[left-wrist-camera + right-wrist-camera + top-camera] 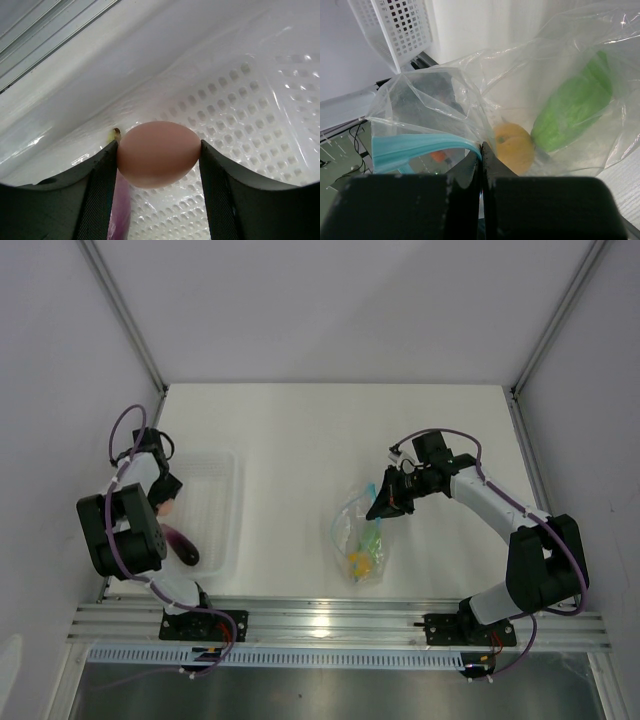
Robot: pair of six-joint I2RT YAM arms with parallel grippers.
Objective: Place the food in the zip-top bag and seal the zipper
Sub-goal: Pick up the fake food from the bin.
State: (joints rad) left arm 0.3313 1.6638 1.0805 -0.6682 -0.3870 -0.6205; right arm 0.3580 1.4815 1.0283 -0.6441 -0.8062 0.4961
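Note:
My left gripper (pixel 158 146) is shut on the pink round food piece (pixel 159 152) inside the white perforated basket (pixel 240 110); both fingers press its sides. A purple elongated piece (pixel 121 205) lies just below it, also seen as the purple piece (pixel 182 545) in the basket's near left corner. The clear zip-top bag (pixel 360 535) lies mid-table with a green piece (pixel 572 107) and a yellow piece (pixel 512 147) inside. My right gripper (pixel 482 146) is shut on the bag's mouth edge at the light blue zipper (pixel 420 145), holding the mouth up and open.
The white basket (pixel 215 510) stands at the table's left side beside the left arm. Metal rails run along the near edge, and white walls enclose the table on three sides.

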